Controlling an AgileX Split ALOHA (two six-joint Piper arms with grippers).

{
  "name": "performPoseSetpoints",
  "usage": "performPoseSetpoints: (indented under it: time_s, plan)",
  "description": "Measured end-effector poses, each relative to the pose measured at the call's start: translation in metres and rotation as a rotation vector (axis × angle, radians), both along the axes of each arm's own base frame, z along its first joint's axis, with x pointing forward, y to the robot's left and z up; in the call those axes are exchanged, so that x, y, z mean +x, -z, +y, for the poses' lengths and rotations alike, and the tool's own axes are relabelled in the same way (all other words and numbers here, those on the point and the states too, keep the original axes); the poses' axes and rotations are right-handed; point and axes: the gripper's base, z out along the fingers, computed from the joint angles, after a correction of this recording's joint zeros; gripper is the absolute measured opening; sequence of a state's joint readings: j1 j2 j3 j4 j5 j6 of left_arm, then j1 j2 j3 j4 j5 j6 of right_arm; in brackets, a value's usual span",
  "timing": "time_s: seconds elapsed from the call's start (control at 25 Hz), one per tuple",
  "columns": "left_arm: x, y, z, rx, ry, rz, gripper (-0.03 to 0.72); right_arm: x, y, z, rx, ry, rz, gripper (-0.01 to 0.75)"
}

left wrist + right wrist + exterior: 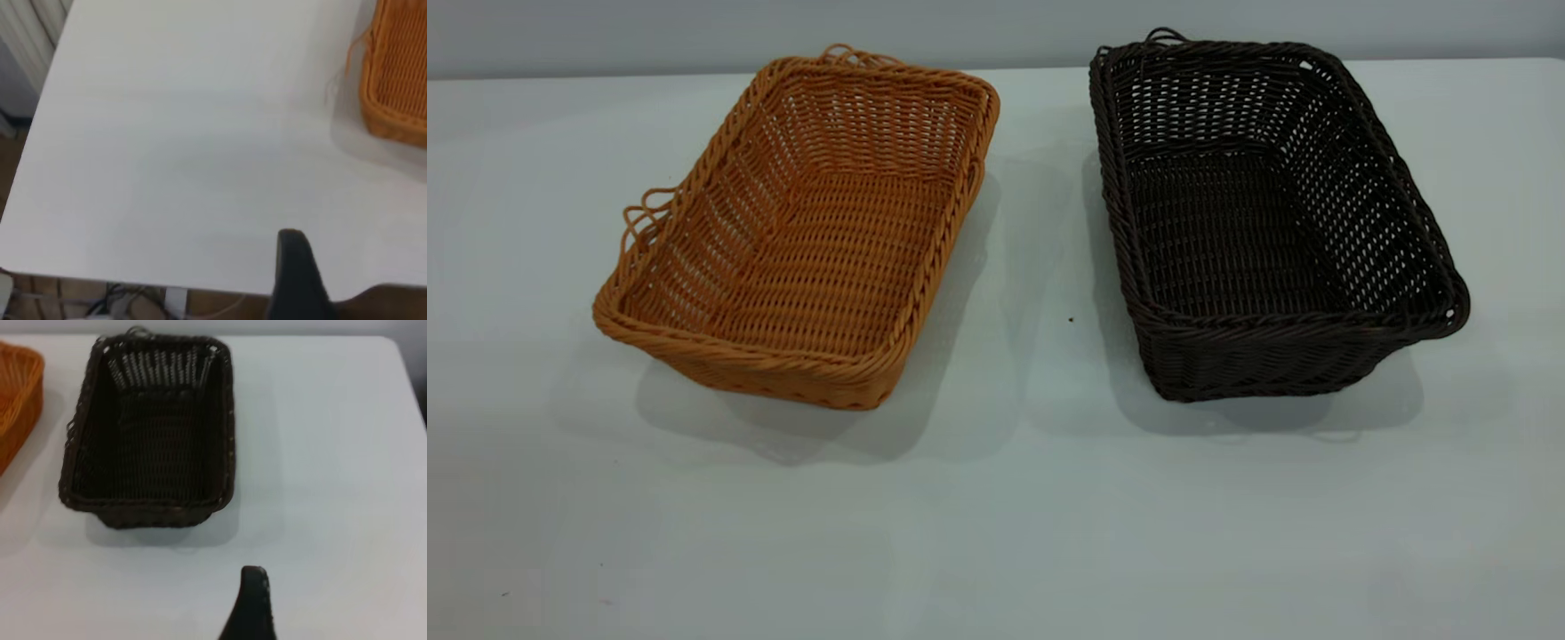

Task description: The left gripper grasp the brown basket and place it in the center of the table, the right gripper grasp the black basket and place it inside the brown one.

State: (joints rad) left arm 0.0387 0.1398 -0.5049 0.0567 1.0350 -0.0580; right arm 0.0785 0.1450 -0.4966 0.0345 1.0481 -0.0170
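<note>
The brown basket (805,227) stands on the white table (996,498) at the left, empty, with loops on its back end and left long side. The black basket (1267,213) stands at the right, empty, a hand's width from it. Neither gripper shows in the exterior view. In the left wrist view only a dark tip of the left gripper (297,280) shows above the table's edge, well away from the brown basket's corner (397,73). In the right wrist view a dark tip of the right gripper (253,603) hangs over bare table short of the black basket (153,430).
The table's edge (133,277) shows in the left wrist view, with floor and cables beyond it. The table's right edge (407,373) lies about a basket's width from the black basket. A strip of the brown basket (17,407) shows in the right wrist view.
</note>
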Motion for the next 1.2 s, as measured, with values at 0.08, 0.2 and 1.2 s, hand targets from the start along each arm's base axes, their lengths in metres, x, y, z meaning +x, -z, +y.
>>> performPoseSetpoints:
  time_s: [0.08,0.2,1.2]
  plan:
    - [0.021,-0.006,0.0,0.033,0.036,0.04,0.463,0.02,-0.001,0.003,0.006,-0.008,0.059,0.596]
    - [0.058,-0.013,0.001,0.059,0.071,0.089,0.517,0.054,0.001,0.008,0.03,-0.02,0.131,0.608]
    - [0.248,0.008,0.004,0.002,0.114,0.265,0.562,0.251,0.176,0.105,1.104,0.344,0.963,0.593]
